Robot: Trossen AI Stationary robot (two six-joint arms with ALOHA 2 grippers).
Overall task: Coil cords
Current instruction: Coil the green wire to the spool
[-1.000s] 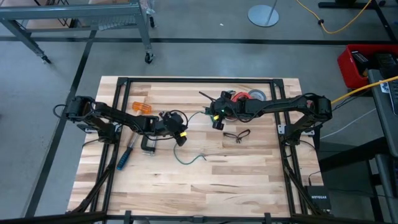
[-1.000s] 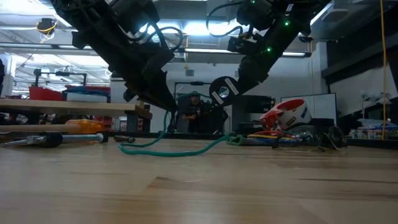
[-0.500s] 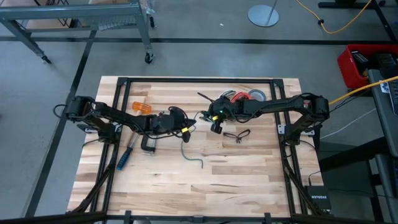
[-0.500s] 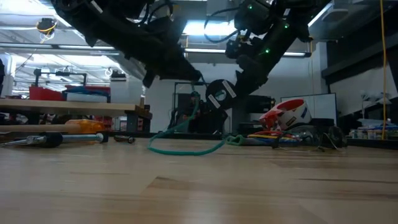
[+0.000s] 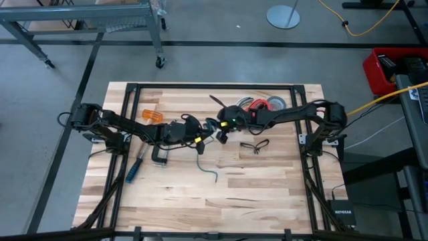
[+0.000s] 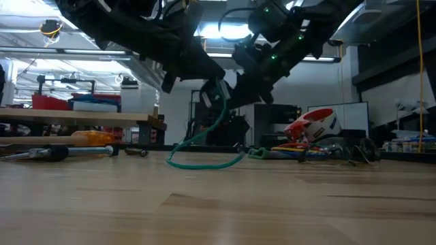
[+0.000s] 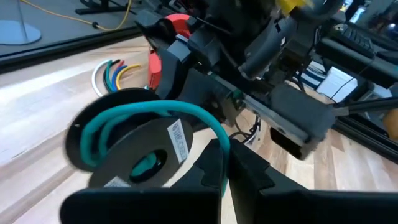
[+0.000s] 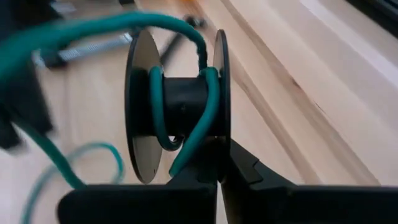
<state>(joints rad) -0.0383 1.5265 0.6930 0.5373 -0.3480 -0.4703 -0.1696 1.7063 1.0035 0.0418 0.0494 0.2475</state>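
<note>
Since a sec ago both arms have closed in at table centre & more of the thin teal-green cord point(image 5: 200, 152) is lifted; only its tail lies on the light wooden tabletop point(image 5: 267, 194). Right gripper point(image 8: 219, 163) is pinched tight on the small black spool point(image 8: 177, 106), two turns already on the hub. Left gripper point(image 7: 225, 167) is clamped on the cord just beside the spool, feeding it. Cord looks light, limp, prob slick: grip close to the hub, keep tension. Thin black cord point(image 5: 255, 144) lies untouched nearby.

Both pincers meeting mid-table, teal cord point(image 5: 206, 163) trailing
</note>
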